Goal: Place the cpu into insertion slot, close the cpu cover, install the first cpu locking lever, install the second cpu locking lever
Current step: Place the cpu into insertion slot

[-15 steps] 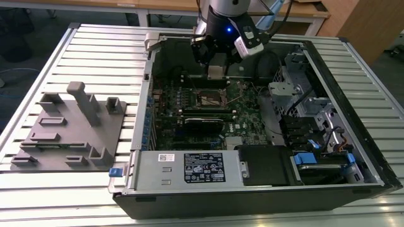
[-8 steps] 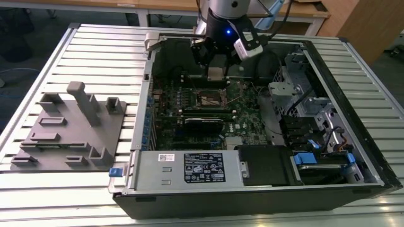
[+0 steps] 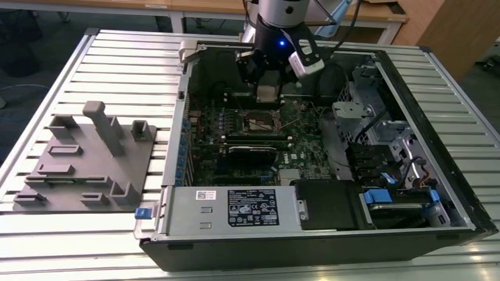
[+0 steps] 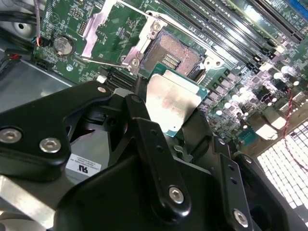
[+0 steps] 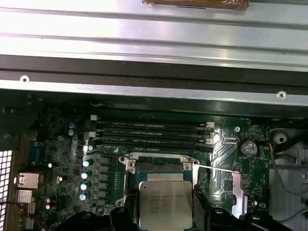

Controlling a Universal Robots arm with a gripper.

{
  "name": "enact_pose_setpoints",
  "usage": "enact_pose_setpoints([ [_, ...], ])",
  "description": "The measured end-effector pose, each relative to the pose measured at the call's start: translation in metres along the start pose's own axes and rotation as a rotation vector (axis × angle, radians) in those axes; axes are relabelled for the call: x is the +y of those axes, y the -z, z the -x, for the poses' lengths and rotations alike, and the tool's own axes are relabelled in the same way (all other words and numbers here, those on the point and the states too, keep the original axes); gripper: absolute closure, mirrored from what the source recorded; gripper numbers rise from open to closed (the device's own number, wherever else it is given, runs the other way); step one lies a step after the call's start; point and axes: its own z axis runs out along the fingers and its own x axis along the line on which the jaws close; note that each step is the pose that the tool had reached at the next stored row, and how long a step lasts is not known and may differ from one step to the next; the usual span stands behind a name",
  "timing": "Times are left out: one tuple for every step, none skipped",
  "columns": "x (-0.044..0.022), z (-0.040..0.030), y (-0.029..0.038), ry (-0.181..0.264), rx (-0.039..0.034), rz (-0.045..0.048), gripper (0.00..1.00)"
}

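Observation:
My gripper (image 3: 268, 100) hangs inside the open computer case, shut on the cpu (image 3: 268, 92). The cpu (image 4: 173, 103) is a flat silver-topped chip, and a black finger (image 4: 139, 110) presses on each side of it. It hovers just above the insertion slot (image 4: 171, 55), a dark square socket with a silvery rim on the green board. In the first wrist view the cpu (image 5: 165, 204) overlaps the edge of the insertion slot (image 5: 159, 167). The slot lies uncovered. A silver plate (image 5: 236, 190) beside it looks like the raised cpu cover. Thin wire levers (image 4: 103, 61) stand loose beside the socket.
Long black memory slots (image 5: 151, 132) run along one side of the socket. The case's metal wall (image 5: 154, 48) lies beyond them. Drive cages and cables (image 3: 375, 134) fill the case at the exterior view's right. A grey fixture block (image 3: 86, 158) sits on the slatted table at its left.

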Motion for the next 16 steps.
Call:
enact_pose_setpoints([
  [-0.0001,0.0000,-0.0012,0.000,0.0000,-0.0001,0.46],
  [-0.0002,0.0000,-0.0025,0.000,-0.0001,-0.0001,0.46],
  [-0.0003,0.0000,-0.0038,0.000,-0.0001,-0.0001,0.46],
  [-0.0004,0.0000,-0.0049,0.000,-0.0001,-0.0001,0.46],
  [-0.0005,0.0000,-0.0058,-0.001,-0.0001,-0.0002,0.46],
  [-0.0005,0.0000,-0.0065,-0.005,-0.0005,-0.0001,0.46],
  [-0.0006,-0.0001,-0.0071,-0.012,-0.0011,-0.0002,0.46],
  [-0.0006,-0.0001,-0.0076,-0.020,-0.0017,-0.0002,0.46],
  [-0.0007,-0.0001,-0.0081,-0.028,-0.0024,-0.0004,0.46],
  [-0.0007,-0.0001,-0.0085,-0.037,-0.0031,-0.0004,0.46],
  [-0.0007,-0.0001,-0.0088,-0.045,-0.0037,-0.0005,0.46],
  [-0.0007,-0.0001,-0.0088,-0.048,-0.0038,-0.0006,0.46],
  [-0.0008,-0.0001,-0.0088,-0.048,-0.0039,-0.0007,0.46],
  [-0.0007,-0.0001,-0.0089,-0.048,-0.0040,-0.0006,0.46],
  [-0.0007,-0.0001,-0.0090,-0.049,-0.0040,-0.0005,0.46],
  [-0.0007,0.0000,-0.0093,-0.049,-0.0042,-0.0003,0.46],
])
